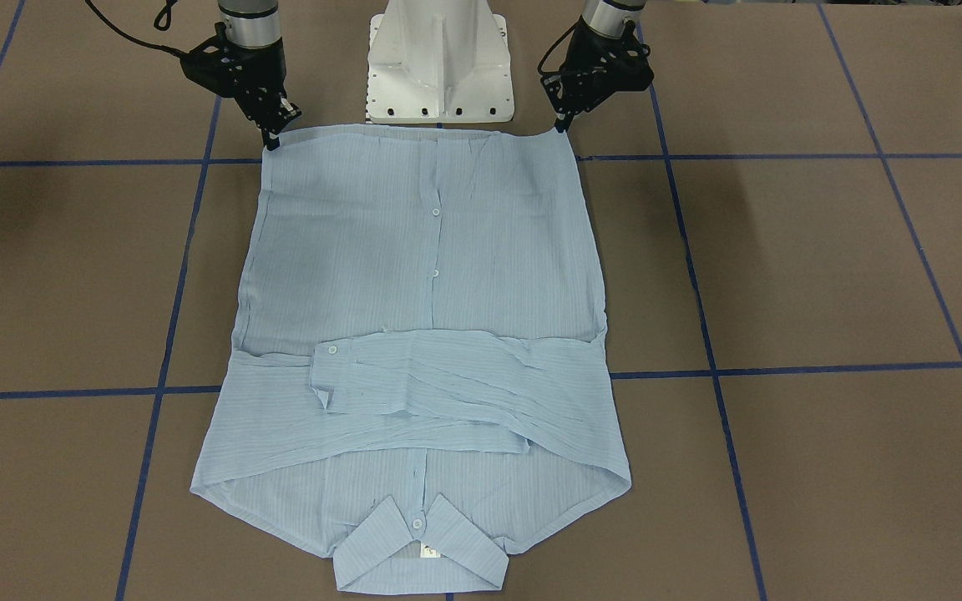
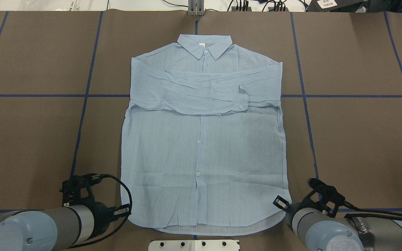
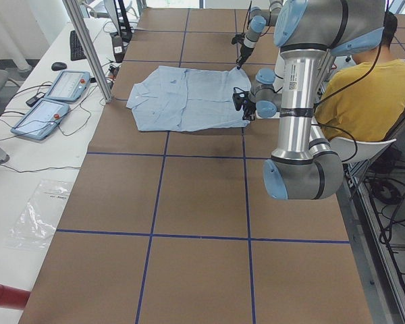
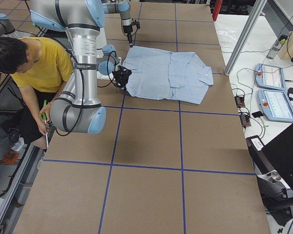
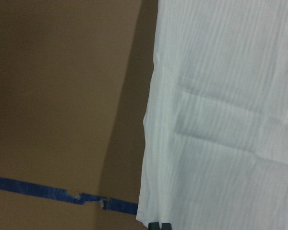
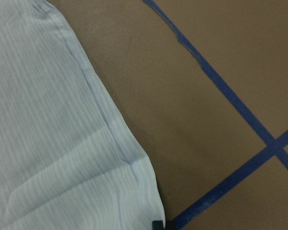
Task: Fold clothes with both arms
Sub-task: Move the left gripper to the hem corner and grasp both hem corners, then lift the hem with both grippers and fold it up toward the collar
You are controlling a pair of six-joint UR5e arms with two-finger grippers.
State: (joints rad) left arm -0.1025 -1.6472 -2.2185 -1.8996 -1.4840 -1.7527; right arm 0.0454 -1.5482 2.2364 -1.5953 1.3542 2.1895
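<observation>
Light blue shirt (image 2: 201, 150) lies flat, buttons up, in the middle of the table (image 2: 354, 139). Both sleeves (image 2: 201, 96) are already crossed over the chest, and by my reading the body folds are still to do. Seen from overhead, its long axis runs 6 to 12 o'clock, with the collar (image 2: 204, 47) at 12 and the hem (image 2: 201, 228) at 6 beside the robot. The left gripper (image 1: 563, 125) sits at the hem corner near 7 o'clock, the right gripper (image 1: 272, 140) at the corner near 5. Each seems to meet the cloth's edge, with the jaws shut and pinching fabric
</observation>
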